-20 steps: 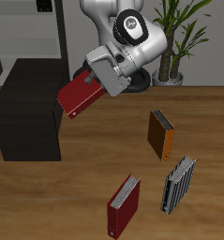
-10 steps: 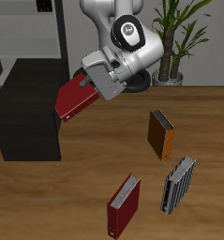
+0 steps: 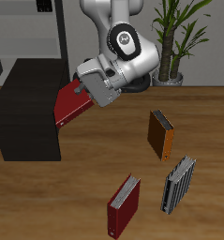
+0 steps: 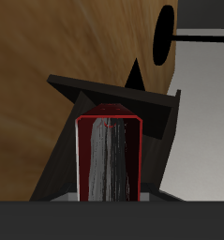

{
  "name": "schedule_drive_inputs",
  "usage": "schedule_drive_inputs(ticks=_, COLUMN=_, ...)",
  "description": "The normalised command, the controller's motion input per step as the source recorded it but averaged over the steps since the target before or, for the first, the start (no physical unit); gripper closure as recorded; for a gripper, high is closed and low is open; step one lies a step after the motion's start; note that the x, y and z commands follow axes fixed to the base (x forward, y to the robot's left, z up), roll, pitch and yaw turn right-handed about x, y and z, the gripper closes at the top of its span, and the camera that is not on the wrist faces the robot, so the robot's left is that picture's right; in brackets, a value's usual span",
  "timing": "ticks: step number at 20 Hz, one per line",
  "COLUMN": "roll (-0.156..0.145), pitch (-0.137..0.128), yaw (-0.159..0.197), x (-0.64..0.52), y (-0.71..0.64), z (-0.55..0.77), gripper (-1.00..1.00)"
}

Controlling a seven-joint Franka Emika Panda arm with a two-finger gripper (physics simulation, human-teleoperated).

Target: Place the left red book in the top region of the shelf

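Note:
My gripper point(image 3: 85, 89) is shut on the left red book point(image 3: 70, 103), a slim dark red hardcover, and holds it tilted in the air. The book hangs just beside the upper front corner of the black shelf point(image 3: 24, 103), which stands at the table's side. In the wrist view the red book point(image 4: 108, 159) fills the space between the fingers, with its white page edges showing. The black shelf point(image 4: 95, 94) lies right beyond it in that view.
A second red book point(image 3: 124, 205) and a grey book point(image 3: 177, 183) stand near the table's front. An orange-brown book point(image 3: 160, 134) stands farther back. A tall pale grey rack point(image 3: 34, 33) and a potted plant point(image 3: 174, 37) stand behind.
My gripper has carried the red book sideways toward the black shelf and slightly lower. The other books have not moved.

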Motion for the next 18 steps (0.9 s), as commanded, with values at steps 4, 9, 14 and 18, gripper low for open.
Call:
schedule_drive_inputs(ticks=4, roll=-0.001, pitch=0.039, yaw=-0.007, x=0.07, y=-0.05, z=-0.16, gripper=1.00)
schedule_drive_inputs(ticks=9, roll=-0.023, pitch=0.047, yaw=0.006, x=0.13, y=-0.13, z=-0.21, gripper=1.00)
schedule_drive_inputs(ticks=14, roll=-0.045, pitch=0.049, yaw=-0.017, x=0.05, y=-0.21, z=-0.11, gripper=1.00)
schedule_drive_inputs(ticks=18, roll=-0.061, pitch=0.045, yaw=-0.030, x=-0.01, y=-0.28, z=-0.03, gripper=1.00)
